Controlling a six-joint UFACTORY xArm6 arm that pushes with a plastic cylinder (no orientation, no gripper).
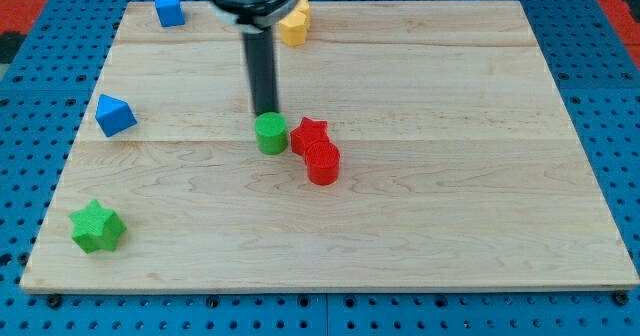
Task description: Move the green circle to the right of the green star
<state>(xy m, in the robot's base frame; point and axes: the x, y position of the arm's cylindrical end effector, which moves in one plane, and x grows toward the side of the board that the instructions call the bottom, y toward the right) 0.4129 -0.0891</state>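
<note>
1. Starting at the view's left: the green star-shaped block [97, 226] sits near the bottom-left corner of the pale wooden counter [450, 226]. Nothing is touching it, and there's plenty of bare wood on its 3 o'clock side, which is where the circle has to end up.
2. Two blue blocks up that side too, a blue wedge-ish block [115, 114] at the left edge and a blue cube [169, 8] near the top-left corner. Both are well off the likely path, I'd say.
3. Middle of the counter: the green round cylinder block [271, 134], the task's thing. From the star it's way out at about 2 o'clock, well apart.
4. My tip [266, 113] is right at the circle's 12 o'clock edge, touching or just about. No hand on this rig, just a plain dark rod, so nothing to spread or pinch.
5. The key bit: the goal lies at roughly 8 o'clock from the circle, so pushing from 12 would send it straight down. My guess is the tip wants to shift round toward 2 o'clock first.
6. Just to the right, a red star block [310, 135] is close to the circle, with a red cylinder [322, 163] against it. Tight squeeze there.
7. A yellow block [295, 23] is up top, partly hidden by the arm.
</note>
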